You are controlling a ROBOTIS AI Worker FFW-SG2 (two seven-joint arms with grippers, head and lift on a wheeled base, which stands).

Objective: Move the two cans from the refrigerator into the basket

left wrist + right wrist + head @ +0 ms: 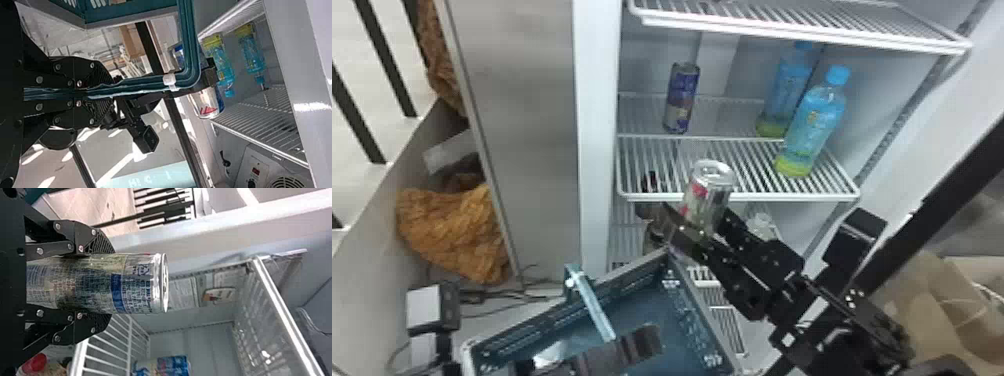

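While the right gripper [699, 220] has the silver can [709, 192] by its sides, my left gripper [632, 347] has the basket's teal handle [595, 307]. Right fingers are parted by the width of the can, one against either side; the can's top end sticks out past them, leaning slightly in the head view. It sits in front of the refrigerator's middle shelf [747, 197], outside the basket. Seen from the left wrist, the left gripper [111, 90] is closed up tight, the handle pinched between its two ribbed fingers, and a white clip [169, 80] is on the handle near its bend.

Second can, blue and silver [682, 97]: upright on the middle shelf, toward the left side of the refrigerator [597, 125], well apart from the right gripper. Two bottles with blue caps stand on the right side of that shelf, one nearer the front [812, 127] and one behind it [784, 92]. I have the teal basket [699, 315] below the held can, in front of the refrigerator. A rumpled orange bundle [452, 230] lies off to the left, beyond the refrigerator's side
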